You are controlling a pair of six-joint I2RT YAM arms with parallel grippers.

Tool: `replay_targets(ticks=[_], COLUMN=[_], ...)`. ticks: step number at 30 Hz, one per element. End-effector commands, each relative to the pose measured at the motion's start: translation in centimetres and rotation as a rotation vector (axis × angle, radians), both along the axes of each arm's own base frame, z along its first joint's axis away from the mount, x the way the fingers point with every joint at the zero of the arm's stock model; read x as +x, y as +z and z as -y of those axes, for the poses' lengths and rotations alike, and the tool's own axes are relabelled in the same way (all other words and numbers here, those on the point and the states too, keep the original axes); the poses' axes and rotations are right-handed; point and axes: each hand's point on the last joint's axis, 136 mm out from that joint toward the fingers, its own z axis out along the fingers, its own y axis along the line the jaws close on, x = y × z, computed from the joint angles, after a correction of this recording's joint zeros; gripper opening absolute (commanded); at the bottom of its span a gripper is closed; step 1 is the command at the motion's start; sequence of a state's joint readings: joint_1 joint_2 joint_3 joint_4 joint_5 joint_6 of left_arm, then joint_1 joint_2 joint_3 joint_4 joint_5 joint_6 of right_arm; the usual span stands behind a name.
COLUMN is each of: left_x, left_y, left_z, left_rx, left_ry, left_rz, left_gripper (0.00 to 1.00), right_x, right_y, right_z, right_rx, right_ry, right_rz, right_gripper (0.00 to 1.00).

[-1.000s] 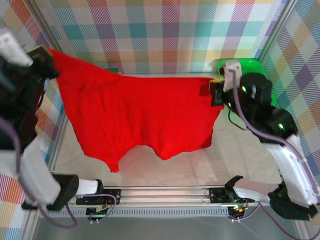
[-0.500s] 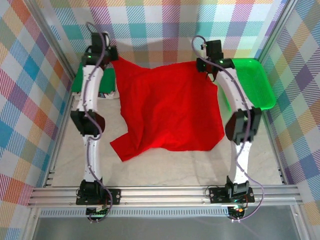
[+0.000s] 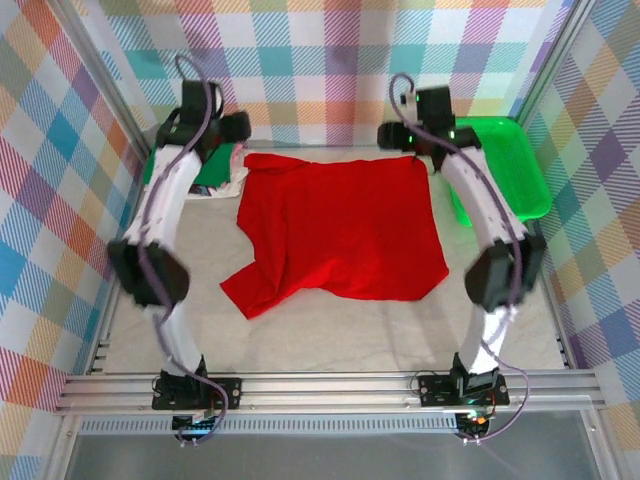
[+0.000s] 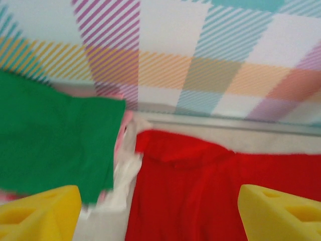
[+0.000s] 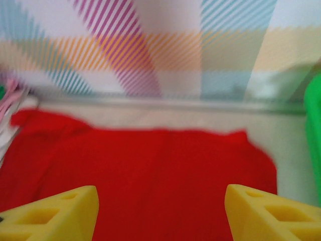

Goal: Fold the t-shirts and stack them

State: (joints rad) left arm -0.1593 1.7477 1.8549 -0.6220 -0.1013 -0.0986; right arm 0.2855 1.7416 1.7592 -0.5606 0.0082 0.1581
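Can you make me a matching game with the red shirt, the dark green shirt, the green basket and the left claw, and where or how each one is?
Things:
1. red t-shirt
2. dark green t-shirt
3. basket
4. left claw

Places or states:
A. in the far right corner
B. open, holding nothing
C. spread out in the middle
D. in the far left corner

Pairs: 1-C, 2-D, 3-A, 4-B

red t-shirt [image 3: 340,225] dropped flat, left hand [image 4: 158,206] and right hand [image 5: 160,201] opened
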Motion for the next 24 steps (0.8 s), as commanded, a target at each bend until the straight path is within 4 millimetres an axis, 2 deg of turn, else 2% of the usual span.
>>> replay_targets(ticks=[1, 3, 5, 7, 9, 12, 15, 19, 24], left_x=[-5.0, -8.9, -12.8, -16.4, -19.3, -22.3, -23.9, -25.7, -27.8], left_y=[-6.7, -11.7, -16.3, -19.5, -21.6, -23.6, -24.7, -25.5, -28.1], left_z=[1.1, 1.4, 1.9, 3.7, 5.2, 6.9, 7.4, 8.2, 9.5], left_rx=[-0.066, -0.036, -0.022, 0.004, 0.065, 0.089, 0.055, 0.042, -0.016], left_ry=[-0.001, -0.041, -0.088, -0.162, -0.203, -0.236, -0.240, -0.265, -0.288], left_rz=[-0.067, -0.188, -0.357, -0.516, -0.633, -0.722, -0.764, -0.799, -0.844], left_gripper=[0.80, 0.76, 0.70, 0.69, 0.69, 0.71, 0.71, 0.76, 0.81], right_x=[-3.9, -6.9, -9.8, -11.7, -13.1, -14.5, -15.2, -15.0, -14.4], right_y=[-1.3, -4.1, -7.8, -10.6, -12.8, -15.9, -17.9, -18.7, -18.8], right_z=[-1.6, -0.9, 0.5, 1.0, 1.6, 2.1, 2.0, 2.1, 1.6], right_rx=[0.148, 0.168, 0.149, 0.136, 0.121, 0.129, 0.155, 0.163, 0.172], right_ry=[0.043, 0.039, -0.001, -0.004, -0.022, -0.050, -0.061, -0.068, -0.051], right_rz=[0.060, 0.033, -0.040, -0.100, -0.159, -0.226, -0.266, -0.258, -0.248], right_gripper=[0.63, 0.63, 0.63, 0.62, 0.62, 0.62, 0.62, 0.63, 0.63])
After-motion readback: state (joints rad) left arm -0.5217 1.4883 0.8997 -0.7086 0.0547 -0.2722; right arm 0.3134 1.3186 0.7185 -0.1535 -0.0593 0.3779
